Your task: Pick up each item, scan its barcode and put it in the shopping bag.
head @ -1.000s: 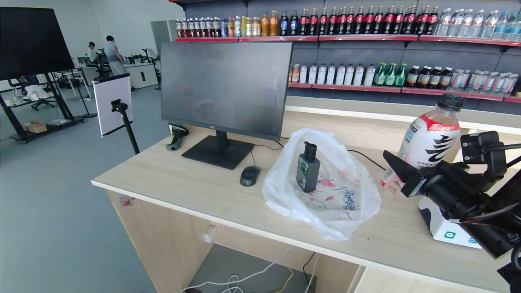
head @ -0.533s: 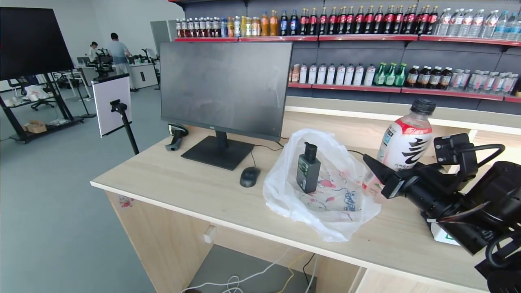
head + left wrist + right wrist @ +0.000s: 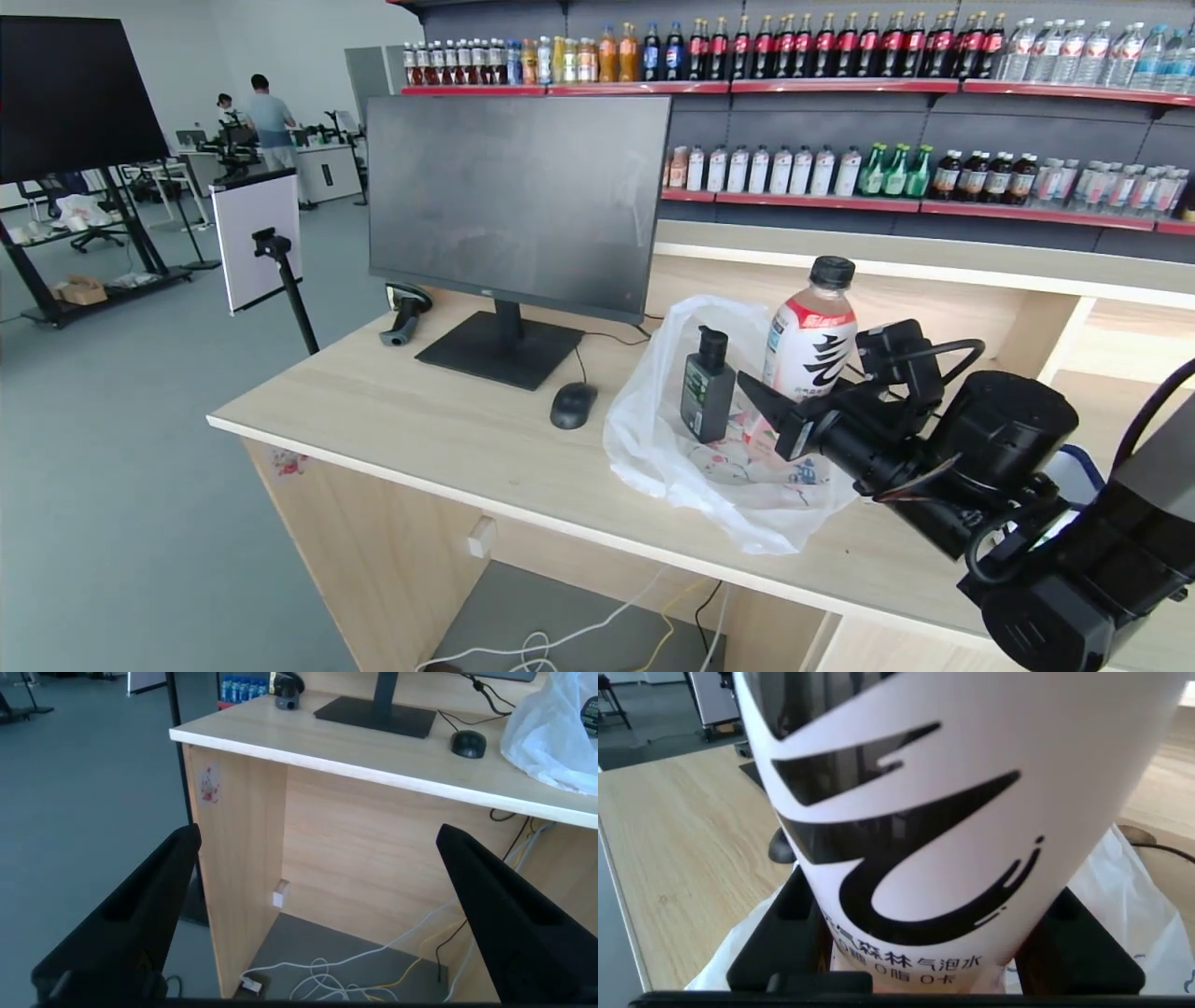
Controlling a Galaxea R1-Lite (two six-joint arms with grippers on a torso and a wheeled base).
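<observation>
Scanner handset [image 3: 404, 313] lies at the far left of the desk [image 3: 392, 420], followed by the monitor [image 3: 518, 201] and the mouse [image 3: 572, 404]. Next comes the shopping bag [image 3: 747, 504], a thin white film sack slumped open on the desk, with a dark pump bottle [image 3: 707, 387] standing upright inside it. Just beside the pump bottle, the drink bottle [image 3: 810, 341] is held upright over the bag mouth; contact with the bag floor cannot be determined. The right claw [image 3: 780, 411] is clenched on the lower body of the drink bottle, over the lower part of the label. The left claw [image 3: 318, 835] hangs low beside the desk front, fingers spread, holding nothing. Handling assessment: the drink bottle appears full, so treat it as moderately heavy. Its plastic wall is likely to flex under pressure, and the glossy label sleeve is likely slippery. The low grip on the body suits an upright set-down. The bag gives no support and may fold under load. Risk: the pump bottle may tip if the drink bottle nudges it.
</observation>
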